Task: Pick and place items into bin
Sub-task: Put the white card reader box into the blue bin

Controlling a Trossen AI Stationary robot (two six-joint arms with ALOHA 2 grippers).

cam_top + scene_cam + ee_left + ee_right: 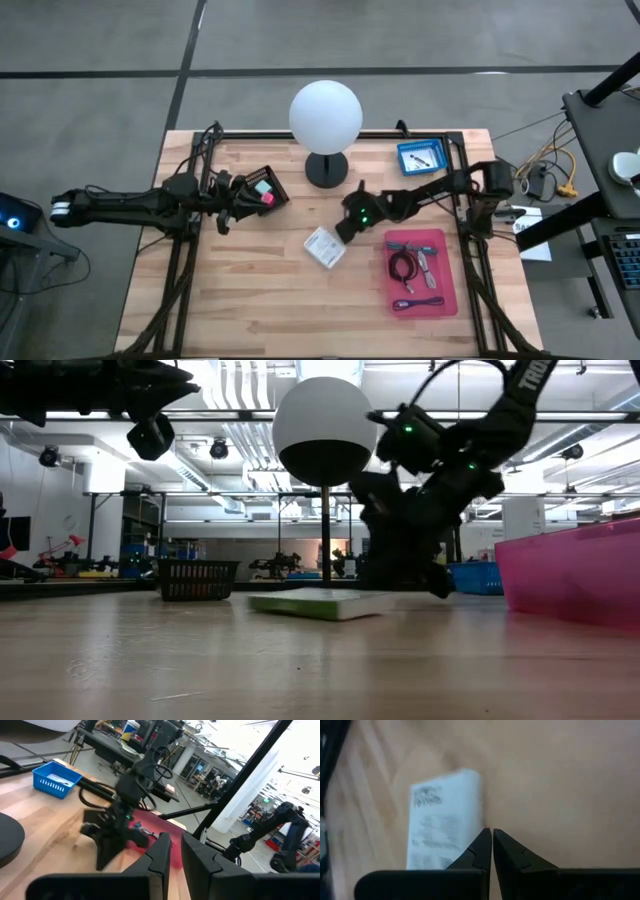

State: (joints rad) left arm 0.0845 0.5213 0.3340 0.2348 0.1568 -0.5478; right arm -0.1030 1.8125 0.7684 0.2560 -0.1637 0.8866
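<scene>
A white printed card (325, 246) lies flat on the wooden table, seen edge-on in the low view (315, 603). My right gripper (346, 230) is shut and points down at the card's edge nearest the lamp (491, 832). The pink bin (450, 272) to the card's right holds a dark coiled cable (403, 265) and a purple cord (420, 301). A small black basket (262, 190) with green and pink blocks stands on the table's left half. My left gripper (236, 205) hovers beside the basket, raised off the table, its fingers (176, 851) nearly shut. My right gripper comes from above with shut fingertips (482, 840) at the card's long edge (476, 820). Whether they touch the card cannot be told. The card lies flat on the table.
The white globe lamp (326, 115) on its black base (327, 168) stands just beyond the right gripper. A blue tray (421, 157) sits at the far right corner. Black frame rails (190, 250) run along both table sides. Bare wood lies toward the near edge.
</scene>
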